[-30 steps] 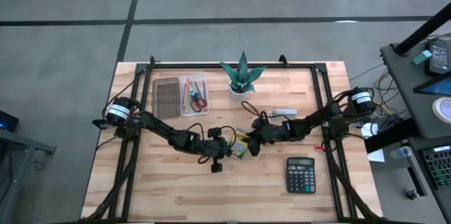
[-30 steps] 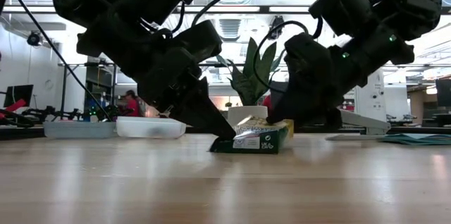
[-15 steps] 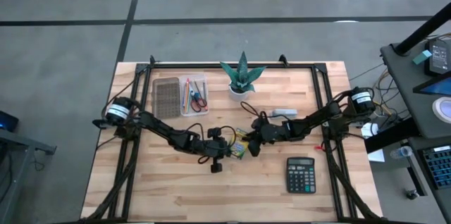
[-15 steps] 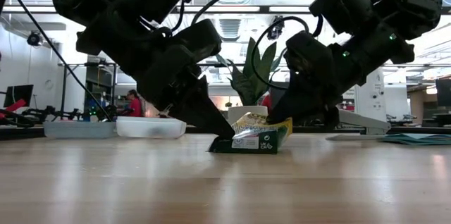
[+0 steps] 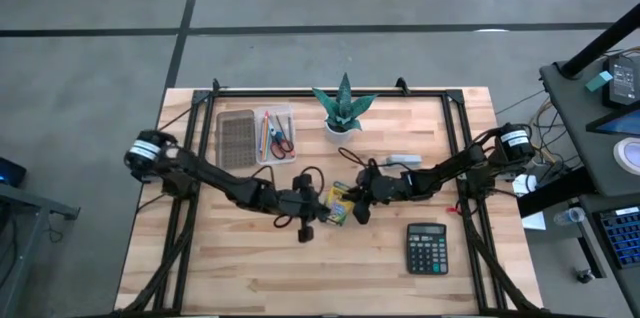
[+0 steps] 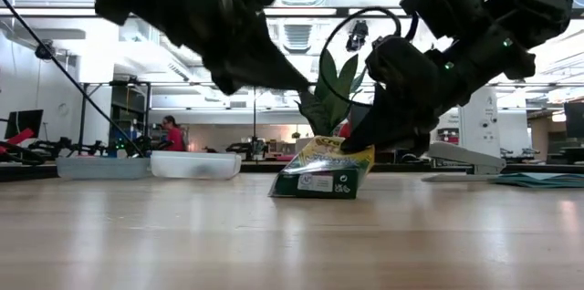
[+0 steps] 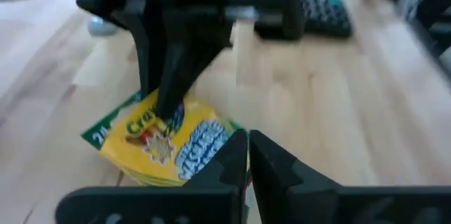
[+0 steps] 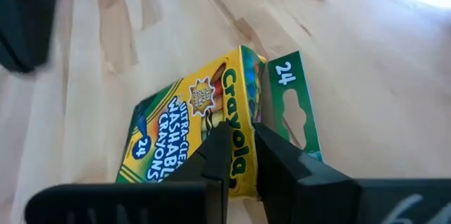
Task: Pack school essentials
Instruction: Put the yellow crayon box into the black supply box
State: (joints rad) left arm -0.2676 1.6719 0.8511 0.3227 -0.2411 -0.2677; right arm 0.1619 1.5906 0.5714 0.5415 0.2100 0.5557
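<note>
Near bench (image 5: 230,258) middle, just in front of potted plant (image 5: 344,106): yellow-green crayon box (image 5: 339,203) tilted, flap end raised, low edge on wood. Left of box, left claw (image 6: 290,78) lifted off it, fingers pressed together, nothing held. Right of box, right claw (image 8: 239,155) pinching box's upper edge, fingers narrow. Left of plant, clear tray (image 5: 256,136) with red-handled scissors (image 5: 282,142) and pencils (image 5: 265,130). Right and forward of box, calculator (image 5: 427,248), well apart.
</note>
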